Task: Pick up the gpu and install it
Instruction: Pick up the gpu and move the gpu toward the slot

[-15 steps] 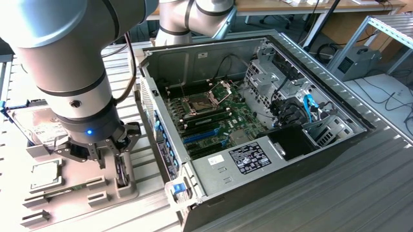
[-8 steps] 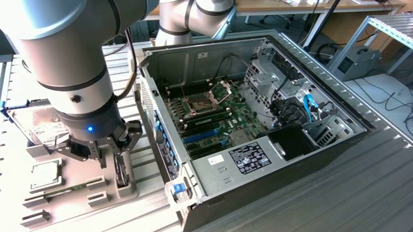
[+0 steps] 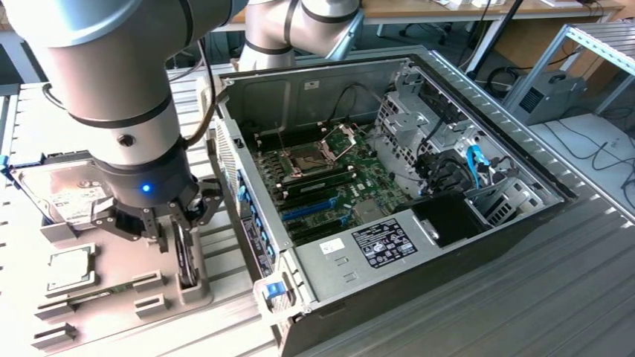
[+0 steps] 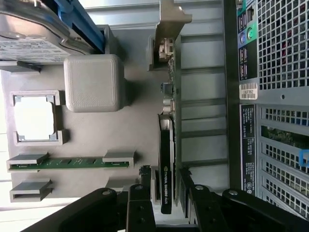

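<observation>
The gpu (image 3: 186, 256) is standing on its long edge in a slot of the gray holder tray (image 3: 204, 301), which is lying on the ribbed metal table (image 3: 555, 297) just beside the open computer case (image 3: 516, 223), on the exterior view's left of it. In the wrist view the gpu (image 4: 166, 159) is showing edge-on as a thin dark card, with its silvery bracket (image 4: 170, 19) at the end farthest from the gripper.

The gripper (image 3: 166, 227) is hanging straight down from the arm (image 3: 119, 74) over the card. Its jaws are standing partly open and are straddling the card, with one black finger (image 4: 141, 205) on one side and the other on the opposite side. A narrow gap is showing on each side, so nothing is being held.

The same tray (image 4: 137, 125) is carrying other parts. A hard drive (image 3: 65, 195) with a white label is sitting at the tray's far end, a small square chip (image 3: 70, 264) is lying in a frame, and a green memory stick (image 4: 70, 163) is resting between two gray clips.

Inside the case, the green motherboard (image 3: 343, 186) is lying exposed, and its blue slots (image 3: 309, 212) are facing up near the case's rear wall.
</observation>
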You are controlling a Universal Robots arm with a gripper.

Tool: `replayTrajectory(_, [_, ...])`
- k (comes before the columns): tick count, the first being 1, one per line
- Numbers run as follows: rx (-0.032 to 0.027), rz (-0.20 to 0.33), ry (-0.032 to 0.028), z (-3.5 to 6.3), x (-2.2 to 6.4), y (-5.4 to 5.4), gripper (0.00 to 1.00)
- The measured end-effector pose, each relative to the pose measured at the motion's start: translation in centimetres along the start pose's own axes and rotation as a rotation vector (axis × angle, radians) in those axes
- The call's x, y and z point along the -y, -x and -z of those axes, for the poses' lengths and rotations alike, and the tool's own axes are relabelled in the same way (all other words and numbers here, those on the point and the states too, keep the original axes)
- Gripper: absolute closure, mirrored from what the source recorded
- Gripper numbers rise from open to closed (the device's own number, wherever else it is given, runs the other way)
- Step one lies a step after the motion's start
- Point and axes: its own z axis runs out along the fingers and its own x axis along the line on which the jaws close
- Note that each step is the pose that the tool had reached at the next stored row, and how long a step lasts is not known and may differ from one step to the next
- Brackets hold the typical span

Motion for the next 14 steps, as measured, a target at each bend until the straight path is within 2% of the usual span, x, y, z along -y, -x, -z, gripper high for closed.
replayTrajectory(9, [-0.0049, 0.0, -0.0051, -0.25, -2.38, 0.0, 0.64])
replayTrajectory(14, [-0.0126, 0.001, -0.0114, -0.62, -3.21, 0.3, 0.64])
